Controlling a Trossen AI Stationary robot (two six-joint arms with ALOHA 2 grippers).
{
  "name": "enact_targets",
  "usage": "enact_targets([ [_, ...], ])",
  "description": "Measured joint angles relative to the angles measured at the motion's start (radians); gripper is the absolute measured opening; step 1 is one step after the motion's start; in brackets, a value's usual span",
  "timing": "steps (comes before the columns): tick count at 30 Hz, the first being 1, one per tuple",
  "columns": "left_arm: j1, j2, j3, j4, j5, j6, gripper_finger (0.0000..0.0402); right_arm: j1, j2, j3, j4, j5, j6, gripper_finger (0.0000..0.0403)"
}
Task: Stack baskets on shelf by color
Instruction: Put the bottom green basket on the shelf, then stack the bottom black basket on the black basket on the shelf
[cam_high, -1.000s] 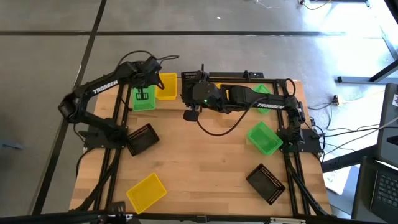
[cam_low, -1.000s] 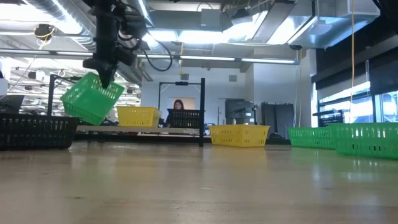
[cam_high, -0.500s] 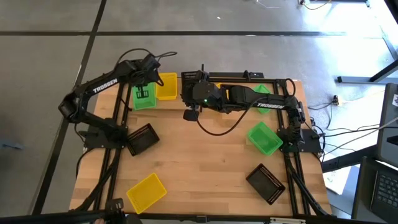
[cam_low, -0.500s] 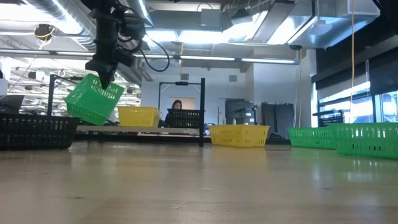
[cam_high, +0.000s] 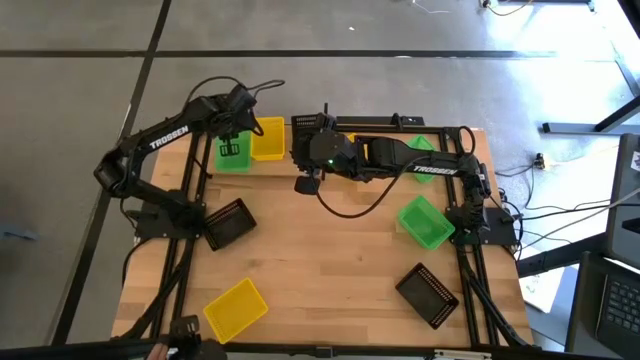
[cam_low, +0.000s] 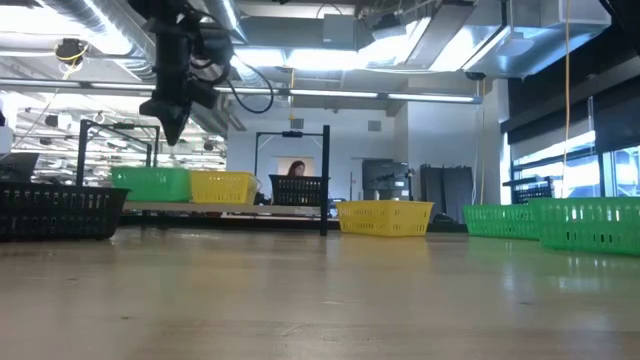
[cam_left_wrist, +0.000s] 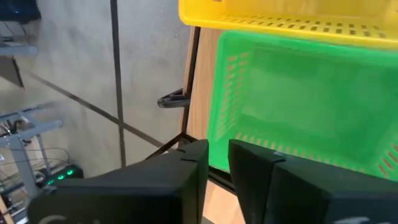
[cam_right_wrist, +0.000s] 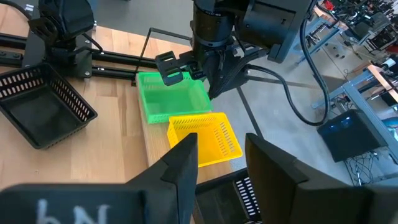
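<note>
Green basket (cam_high: 232, 156) sits flat on the shelf (cam_low: 225, 208), touching the yellow basket (cam_high: 267, 139). Left gripper (cam_low: 171, 131) hangs just above it, fingers a little apart, holding nothing. Right gripper (cam_high: 308, 184) waits nearby, partly open.

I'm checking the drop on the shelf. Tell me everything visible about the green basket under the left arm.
The green basket is bright green plastic, rectangular, open-topped, with slotted walls. It sits level and upright on the shelf, its one side against a yellow basket. The left end effector hangs just above its rim, apart from it; nothing grips it.
</note>
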Motion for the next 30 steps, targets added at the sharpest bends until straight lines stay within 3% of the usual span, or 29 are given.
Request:
enact_targets([
  [10,0.000,-0.022,0.006,0.002,0.006,-0.082,0.0070,0.000,0.000,0.000,0.000,0.000,0.000,0.0129],
  [12,-0.011,-0.038,0.024,0.005,0.076,-0.088,0.0070,0.000,0.000,0.000,0.000,0.000,0.000,0.0129],
  [16,-0.037,-0.041,0.027,0.056,0.343,-0.137,0.0070,-0.008,0.000,0.000,0.000,0.000,0.000,0.0129],
  [18,-0.042,-0.029,0.022,0.100,0.398,-0.155,0.0070,-0.013,0.000,0.000,0.000,0.000,0.003,0.0129],
  [23,-0.077,0.039,0.003,0.194,0.404,-0.187,0.0070,-0.023,0.000,0.000,0.000,0.000,0.029,0.0129],
  [30,-0.112,0.159,0.002,0.194,0.400,-0.194,0.0070,-0.026,0.000,0.000,0.000,0.000,0.027,0.0129],
])
